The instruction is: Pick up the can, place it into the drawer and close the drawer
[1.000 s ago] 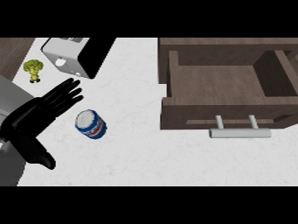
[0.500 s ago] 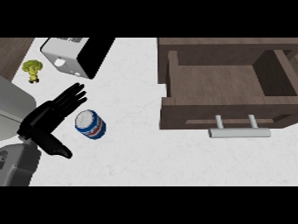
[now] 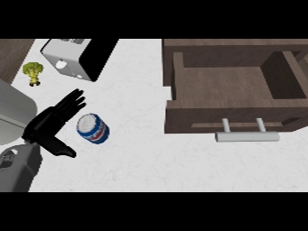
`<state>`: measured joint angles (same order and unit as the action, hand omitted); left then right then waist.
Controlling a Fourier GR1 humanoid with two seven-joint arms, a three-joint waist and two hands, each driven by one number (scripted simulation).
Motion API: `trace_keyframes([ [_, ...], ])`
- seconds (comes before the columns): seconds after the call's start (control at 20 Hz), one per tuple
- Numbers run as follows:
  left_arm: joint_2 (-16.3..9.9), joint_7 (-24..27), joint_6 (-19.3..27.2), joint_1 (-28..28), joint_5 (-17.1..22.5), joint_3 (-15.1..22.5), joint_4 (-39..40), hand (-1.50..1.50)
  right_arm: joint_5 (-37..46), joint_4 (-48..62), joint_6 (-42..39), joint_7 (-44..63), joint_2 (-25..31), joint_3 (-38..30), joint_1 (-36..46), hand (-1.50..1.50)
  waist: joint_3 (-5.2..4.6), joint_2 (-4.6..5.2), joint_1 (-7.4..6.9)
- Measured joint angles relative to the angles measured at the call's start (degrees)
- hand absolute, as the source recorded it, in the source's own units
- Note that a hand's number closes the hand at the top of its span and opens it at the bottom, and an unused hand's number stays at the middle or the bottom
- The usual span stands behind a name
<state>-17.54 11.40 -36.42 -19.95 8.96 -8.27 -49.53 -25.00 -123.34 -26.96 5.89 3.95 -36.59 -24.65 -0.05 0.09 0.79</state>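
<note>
You get only one view, from the robot's head. It looks almost straight down at the white desk point(image 3: 156, 162) from high above. The open drawer point(image 3: 240, 90) fills the upper right. To the left of the drawer, the left forearm point(image 3: 13, 169) comes in from the lower edge, so the robot stands at the bottom.

Bright, even light; faint soft shadows on the white counter point(image 3: 156, 153).
</note>
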Motion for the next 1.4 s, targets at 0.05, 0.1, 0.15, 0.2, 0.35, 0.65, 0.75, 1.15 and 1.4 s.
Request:
trace_keyframes([
  [0.05, 0.0, 1.9, 0.1, -0.2, -1.1, 0.1, 2.1, -1.5, -1.2, -0.2, -0.3, 0.6, 0.5, -0.6, -0.2, -1.5, 0.01, 0.02, 0.06],
  [0.1, -0.2, 4.1, -0.2, -0.8, -2.3, 0.2, 4.6, -1.5, -1.1, -0.2, -0.6, 0.8, 0.4, -0.6, 0.0, -1.5, 0.0, 0.04, 0.09],
  [0.15, -0.6, 6.0, -0.7, -0.7, -3.2, 0.3, 6.2, -1.5, -1.6, -0.8, -0.8, 1.3, 0.3, -1.0, -0.3, -1.5, 0.0, 0.04, 0.08],
  [0.2, -0.8, 7.6, -0.7, -1.8, -4.2, 0.3, 8.7, -1.5, -1.7, -1.0, -0.4, 1.9, 0.6, -1.1, 0.4, -1.5, -0.01, 0.06, 0.11],
  [0.35, -0.7, 11.2, -0.8, -3.6, -6.4, 0.6, 13.9, -1.5, -1.5, -0.7, -1.0, 2.0, 0.3, -1.7, 1.0, -1.5, -0.02, 0.06, 0.09],
  [0.65, 0.2, 16.1, 0.8, -6.4, -9.6, 1.1, 23.2, -1.5, -3.6, -1.5, -1.9, 3.6, 0.4, -3.5, 0.8, -1.5, -0.03, 0.12, 0.31],
  [0.75, 0.4, 17.3, 1.3, -8.0, -10.5, 1.2, 26.1, -1.5, -2.1, -2.0, -1.8, 3.7, -0.9, -2.5, 1.3, -1.5, -0.05, 0.19, 0.42],
  [1.15, 2.0, 18.5, 1.8, -11.3, -10.9, 0.4, 32.7, -1.5, -3.3, -3.5, -2.9, 4.6, -1.9, -3.7, 0.8, -1.5, -0.04, 0.19, 0.49],
  [1.4, 2.9, 17.3, 0.4, -13.4, -9.6, -0.9, 34.9, 1.5, -5.1, -2.8, -4.4, 5.2, -1.3, -4.9, 0.5, -1.5, -0.04, 0.19, 0.48],
])
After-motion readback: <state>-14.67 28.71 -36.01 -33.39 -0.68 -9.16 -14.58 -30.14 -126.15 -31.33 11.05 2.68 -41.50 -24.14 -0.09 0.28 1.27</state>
